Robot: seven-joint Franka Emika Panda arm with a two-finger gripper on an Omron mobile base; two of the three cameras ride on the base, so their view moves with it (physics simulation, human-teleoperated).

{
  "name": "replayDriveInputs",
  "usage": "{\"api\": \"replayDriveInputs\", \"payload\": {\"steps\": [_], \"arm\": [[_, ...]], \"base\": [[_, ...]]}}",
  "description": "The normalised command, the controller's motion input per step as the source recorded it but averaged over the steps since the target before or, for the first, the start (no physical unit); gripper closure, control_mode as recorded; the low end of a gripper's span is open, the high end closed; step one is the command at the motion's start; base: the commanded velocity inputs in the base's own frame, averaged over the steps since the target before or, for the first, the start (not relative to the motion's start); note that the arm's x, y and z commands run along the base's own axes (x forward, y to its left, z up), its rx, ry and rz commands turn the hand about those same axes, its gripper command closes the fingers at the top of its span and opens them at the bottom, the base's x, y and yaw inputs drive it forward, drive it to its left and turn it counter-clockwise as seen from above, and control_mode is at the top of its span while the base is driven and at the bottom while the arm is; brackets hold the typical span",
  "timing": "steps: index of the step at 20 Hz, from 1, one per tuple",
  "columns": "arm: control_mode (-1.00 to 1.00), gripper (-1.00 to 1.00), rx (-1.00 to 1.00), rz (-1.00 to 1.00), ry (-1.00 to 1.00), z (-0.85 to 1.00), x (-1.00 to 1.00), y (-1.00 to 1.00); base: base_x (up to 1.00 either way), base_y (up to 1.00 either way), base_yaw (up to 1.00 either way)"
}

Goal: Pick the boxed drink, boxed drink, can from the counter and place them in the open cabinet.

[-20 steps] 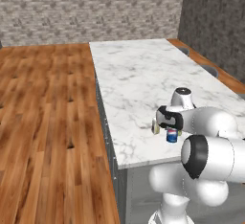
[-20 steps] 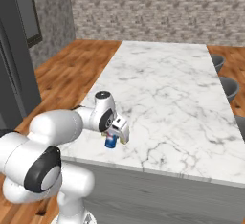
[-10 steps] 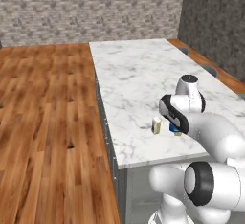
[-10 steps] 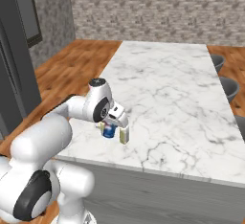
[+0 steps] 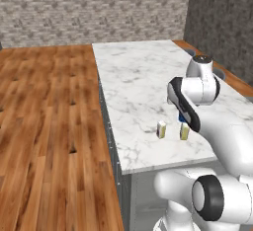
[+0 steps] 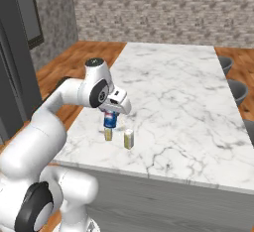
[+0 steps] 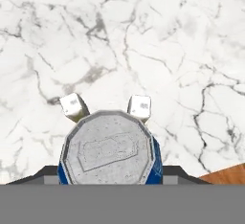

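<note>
Holding: the can (image 6: 109, 119) is clamped in the hand (image 6: 110, 122), lifted above the desk (image 6: 188, 97).
Cartons: both boxed drinks (image 6: 128, 139) stand on the desk just below the can.
Risk: a low swing toward the cabinet may topple them.
Grip: the round can could slip if jolted.

In the left base view the can (image 5: 182, 118) is almost wholly hidden behind the arm at centre right; only a sliver of blue shows. The tool's fingertips are hidden there too. In the right base view the can's (image 6: 109, 120) top sits under the hand, and how the tool's jaws stand is too small to tell. In the hand view the can (image 7: 109, 151) is cut off low in the frame, and its lid covers the lower parts of both boxed drinks (image 7: 74, 106) (image 7: 139, 107). The desk (image 6: 198, 107) runs off the right edge.
</note>
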Motion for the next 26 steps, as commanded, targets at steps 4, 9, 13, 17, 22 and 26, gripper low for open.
{"api": "replayDriveInputs", "payload": {"steps": [4,9,13,17,22,26], "arm": [[-1.00,1.00,-0.06,0.09,0.00,0.66,-0.17,0.08],[-1.00,1.00,-0.06,0.09,-0.01,0.62,-0.20,0.02],[-1.00,1.00,-0.02,0.10,-0.04,0.57,-0.27,0.01],[-1.00,1.00,-0.02,0.16,-0.08,0.30,-0.42,0.15],[-1.00,1.00,-0.03,0.20,-0.09,0.16,-0.49,0.24],[-1.00,1.00,-0.05,0.17,-0.17,0.30,-0.47,0.14]], "base": [[0.00,0.00,0.00],[0.00,0.00,0.00],[0.00,0.00,0.00],[0.00,0.00,0.00],[0.00,0.00,0.00],[0.00,0.00,0.00]]}}
